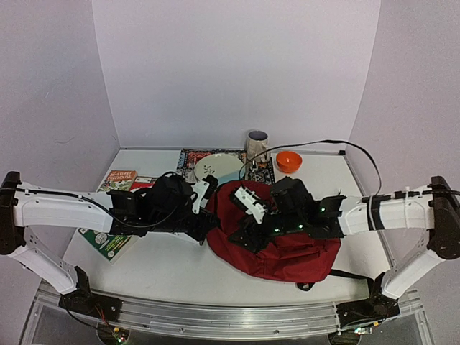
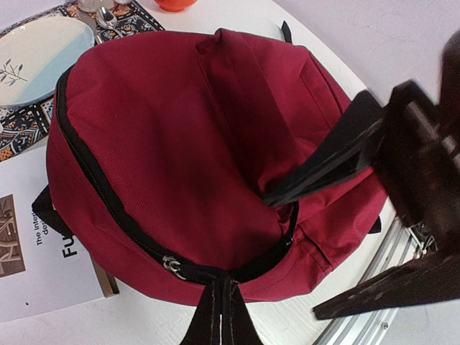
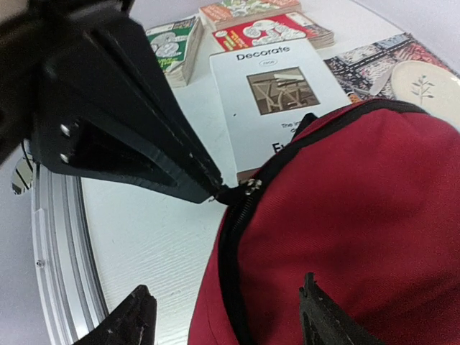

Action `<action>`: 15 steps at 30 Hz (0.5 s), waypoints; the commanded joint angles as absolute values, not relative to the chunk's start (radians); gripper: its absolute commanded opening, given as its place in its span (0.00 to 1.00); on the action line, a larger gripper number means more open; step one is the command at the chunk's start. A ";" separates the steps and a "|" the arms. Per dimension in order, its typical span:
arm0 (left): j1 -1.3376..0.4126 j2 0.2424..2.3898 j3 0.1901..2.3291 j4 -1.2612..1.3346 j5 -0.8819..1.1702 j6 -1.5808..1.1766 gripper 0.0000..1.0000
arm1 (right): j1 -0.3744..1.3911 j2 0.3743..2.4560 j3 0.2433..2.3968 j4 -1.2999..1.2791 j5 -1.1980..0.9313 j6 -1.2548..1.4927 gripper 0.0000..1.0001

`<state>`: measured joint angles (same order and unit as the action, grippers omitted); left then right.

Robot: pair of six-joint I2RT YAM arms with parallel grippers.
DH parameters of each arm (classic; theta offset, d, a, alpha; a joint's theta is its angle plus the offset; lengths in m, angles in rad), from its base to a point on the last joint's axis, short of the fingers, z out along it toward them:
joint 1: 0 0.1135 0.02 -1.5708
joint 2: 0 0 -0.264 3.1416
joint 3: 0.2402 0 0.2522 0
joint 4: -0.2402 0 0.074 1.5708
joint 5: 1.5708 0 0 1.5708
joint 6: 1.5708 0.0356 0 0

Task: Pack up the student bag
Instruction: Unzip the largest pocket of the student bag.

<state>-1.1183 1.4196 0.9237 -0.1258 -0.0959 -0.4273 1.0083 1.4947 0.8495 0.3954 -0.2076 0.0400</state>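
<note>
The dark-red student bag lies flat on the table in the middle right. It fills the left wrist view and shows in the right wrist view. Its black zipper runs closed along the edge that shows. My left gripper is shut on the black zipper pull at the bag's left edge, beside the metal slider. My right gripper is open just above the bag, its fingers straddling the zipper seam. In the top view the left gripper and right gripper nearly meet.
A white "Decorate" book lies partly under the bag's left side. Green and red books lie farther left. A plate on a patterned mat, a mug and an orange bowl stand behind the bag. The metal table rail is in front.
</note>
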 commanded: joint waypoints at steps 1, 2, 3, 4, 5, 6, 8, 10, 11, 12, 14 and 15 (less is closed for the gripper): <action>-1.117 1.359 0.946 -0.055 -0.092 -0.459 0.00 | 1.042 1.578 0.916 0.506 -0.194 0.008 0.68; -1.117 1.357 0.945 -0.054 -0.098 -0.465 0.00 | 1.047 1.596 0.920 0.519 -0.180 0.008 0.69; -1.116 1.355 0.944 -0.053 -0.101 -0.470 0.00 | 1.049 1.606 0.924 0.529 -0.165 0.009 0.69; -1.115 1.352 0.943 -0.052 -0.104 -0.474 0.00 | 1.054 1.620 0.927 0.537 -0.147 0.009 0.68; -1.115 1.349 0.942 -0.051 -0.106 -0.476 0.00 | 1.056 1.632 0.928 0.545 -0.132 -0.006 0.68; -1.116 1.345 0.940 -0.049 -0.108 -0.478 0.00 | 1.057 1.642 0.929 0.552 -0.119 -0.025 0.67; -1.115 1.339 0.940 -0.047 -0.113 -0.480 0.00 | 1.059 1.662 0.931 0.556 -0.096 -0.030 0.63; -1.114 1.332 0.940 -0.048 -0.121 -0.480 0.00 | 1.059 1.672 0.926 0.558 -0.080 -0.031 0.52; -1.113 1.329 0.939 -0.047 -0.129 -0.479 0.00 | 1.060 1.671 0.922 0.559 -0.078 -0.030 0.45; -1.111 1.325 0.936 -0.048 -0.138 -0.478 0.00 | 1.061 1.666 0.915 0.557 -0.075 -0.028 0.37; -1.106 1.316 0.932 -0.051 -0.162 -0.472 0.00 | 1.064 1.643 0.902 0.547 -0.072 -0.025 0.20; -1.102 1.314 0.931 -0.054 -0.180 -0.468 0.00 | 1.066 1.623 0.892 0.539 -0.069 -0.025 0.12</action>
<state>-1.1146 1.3699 0.9225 -0.1059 -0.1165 -0.4721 1.0562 1.6619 0.8907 0.5251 -0.1030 -0.0144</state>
